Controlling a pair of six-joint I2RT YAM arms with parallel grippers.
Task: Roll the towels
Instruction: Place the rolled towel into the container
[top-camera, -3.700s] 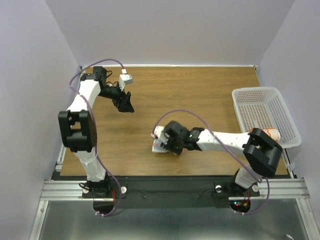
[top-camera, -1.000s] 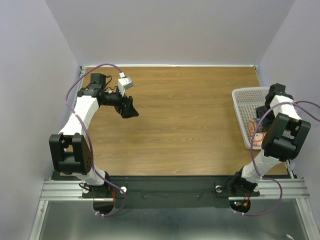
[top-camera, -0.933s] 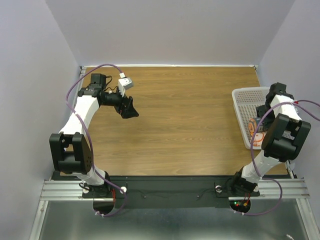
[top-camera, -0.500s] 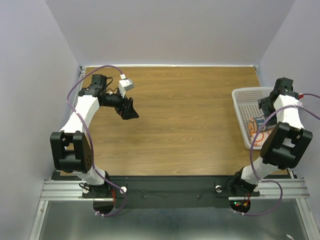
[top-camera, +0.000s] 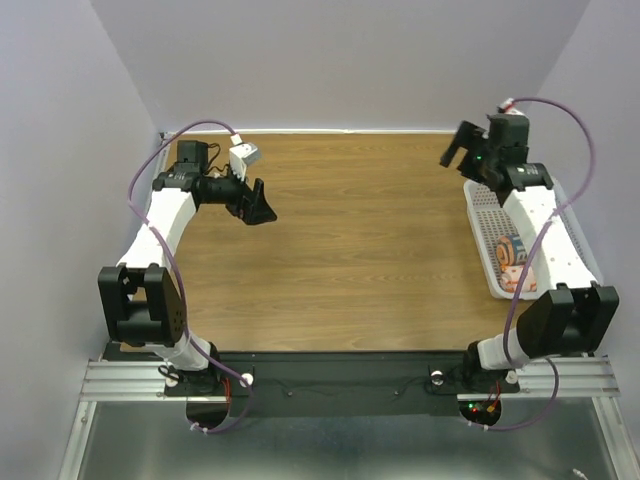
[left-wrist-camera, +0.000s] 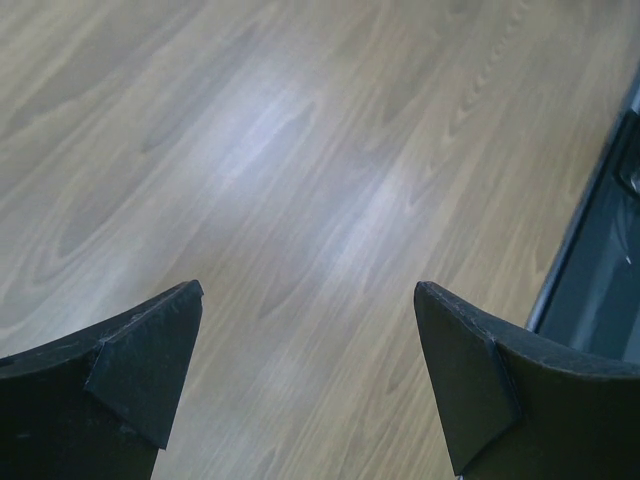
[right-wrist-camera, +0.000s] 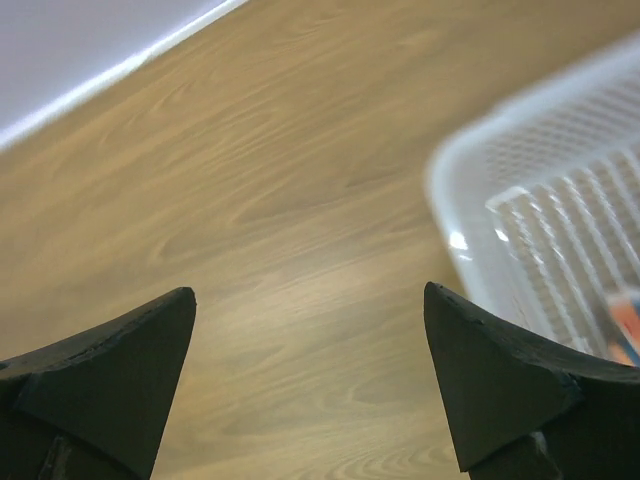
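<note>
Two rolled towels, white with orange edges, lie side by side in the white basket (top-camera: 480, 235) at the right: one roll (top-camera: 511, 247) and a second roll (top-camera: 517, 277) just nearer the front. An orange corner of a towel (right-wrist-camera: 625, 320) shows blurred at the edge of the right wrist view. My right gripper (top-camera: 454, 152) (right-wrist-camera: 308, 293) hovers open and holds nothing, above the table's back right, left of the basket's far corner. My left gripper (top-camera: 260, 210) (left-wrist-camera: 305, 295) hangs open over bare wood at the back left, with nothing between its fingers.
The wooden table (top-camera: 380, 230) is walled at the back and sides. The perforated basket's rim (right-wrist-camera: 470, 230) lies close to the right of my right gripper. The table's dark metal front rail (left-wrist-camera: 610, 250) shows in the left wrist view.
My right arm has risen out of the basket and swung back and left, leaving a towel roll in the basket, its jaws spreading wider. The left arm shifted only slightly.
</note>
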